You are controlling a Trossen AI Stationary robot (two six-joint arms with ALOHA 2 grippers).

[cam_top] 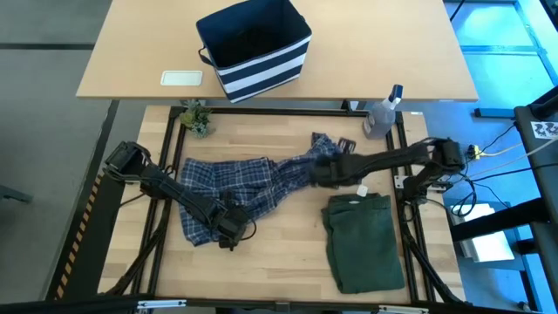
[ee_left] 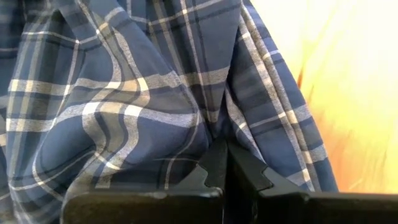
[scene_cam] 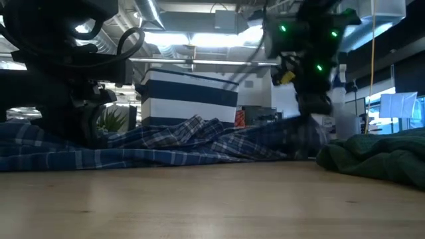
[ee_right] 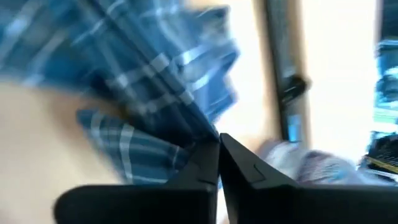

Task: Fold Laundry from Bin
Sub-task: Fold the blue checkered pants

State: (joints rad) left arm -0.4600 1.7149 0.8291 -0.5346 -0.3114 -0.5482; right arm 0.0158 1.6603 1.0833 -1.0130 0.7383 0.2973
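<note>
Wooden table (cam_top: 288, 262), rumpled plaid shirt (cam_top: 231, 187)

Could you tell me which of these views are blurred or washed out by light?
Right wrist view: motion-smeared across the plaid shirt, and the bright background is blown out. Left wrist view: sharp cloth, but the table glares yellow-white. Low view: arms dark against ceiling lights. High view: evenly lit and sharp.

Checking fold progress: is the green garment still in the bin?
No. In the high view the green garment lies folded on the table, well apart from the bin.
</note>
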